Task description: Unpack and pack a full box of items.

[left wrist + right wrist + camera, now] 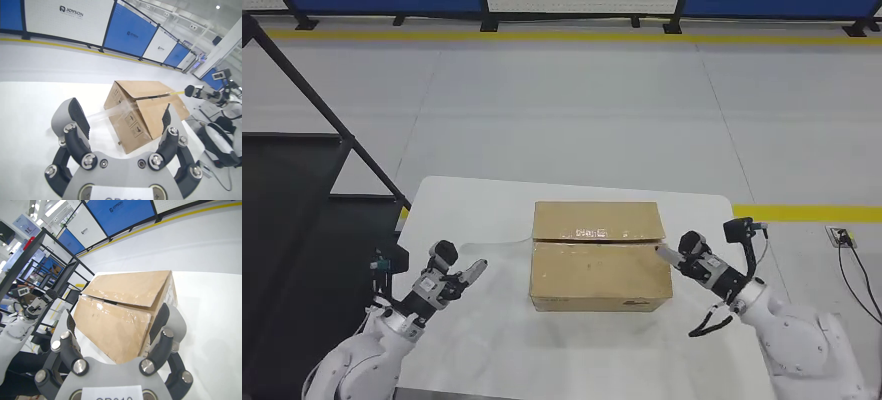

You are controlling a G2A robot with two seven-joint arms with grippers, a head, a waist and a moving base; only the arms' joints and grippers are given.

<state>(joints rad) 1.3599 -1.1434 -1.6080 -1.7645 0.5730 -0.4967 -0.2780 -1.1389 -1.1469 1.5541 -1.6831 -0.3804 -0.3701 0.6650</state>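
1. Now, nearest the robot, the left gripper (464, 264) hangs at 9 o'clock from the cardboard box (597, 262), fingers spread wide and holding nothing. It stands apart from the box, seemingly lined up on the end where a clear tape strip (105, 114) trails loose toward the white table (482, 340).
2. At 3 o'clock, the right gripper (679, 250) sits just beside the box's other end, its fingers likewise parted and empty; whether a fingertip touches the cardboard cannot be told. Flanking both ends probably lets the arms work the lid from either side.
3. The box rests mid-table, within reach of both arms. Its tape-glossed top flaps are unsealed, and the far flap (595, 220) at 12 o'clock rides slightly above the near one. The box is not yet opened, and its contents are hidden.
4. Beyond, at 12 o'clock, a yellow floor line (572, 36) runs below blue barrier panels (382, 5).
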